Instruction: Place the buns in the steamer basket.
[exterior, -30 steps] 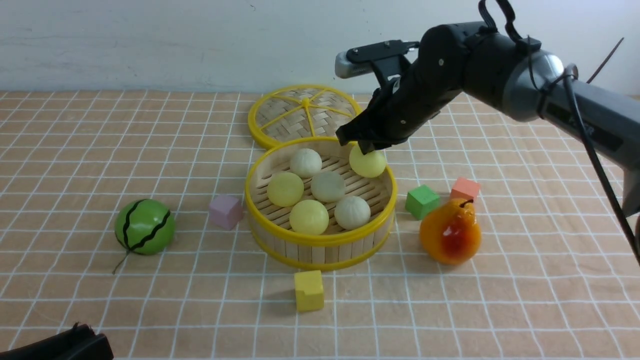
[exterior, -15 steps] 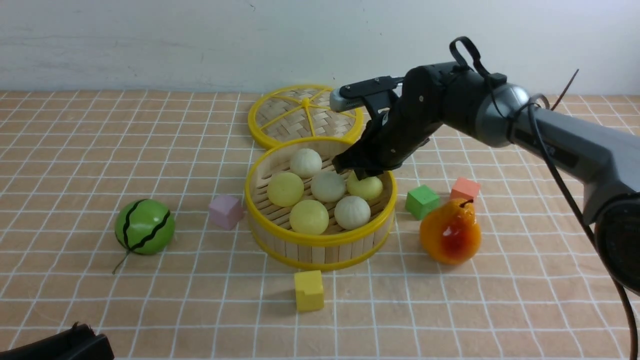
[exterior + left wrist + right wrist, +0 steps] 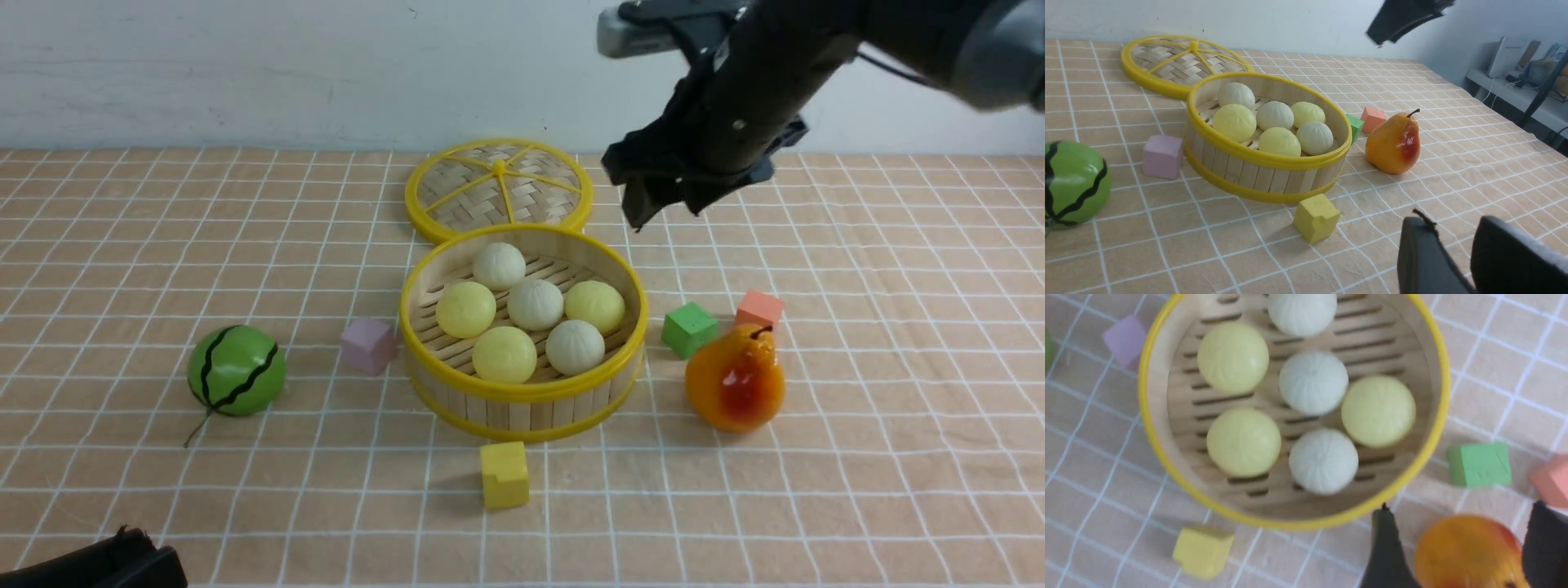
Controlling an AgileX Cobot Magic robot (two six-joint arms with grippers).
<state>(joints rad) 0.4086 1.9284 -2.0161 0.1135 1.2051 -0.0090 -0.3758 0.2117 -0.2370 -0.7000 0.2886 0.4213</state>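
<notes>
buns (image 3: 531, 305): all six sitting inside the steamer basket (image 3: 522, 403)
right gripper (image 3: 665, 204): up above the table, jaws spread wide, nothing in them
left gripper (image 3: 1457, 253): low by the near edge, jaws apart, empty

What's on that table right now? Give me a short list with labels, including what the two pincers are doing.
steamer basket: holds all six buns, three yellow, three white
lid: flat on the table behind the basket
right pincer: open, empty, raised above the table
left pincer: low, near the front edge, holding nothing
other items: watermelon ball, pear, four cubes
</notes>
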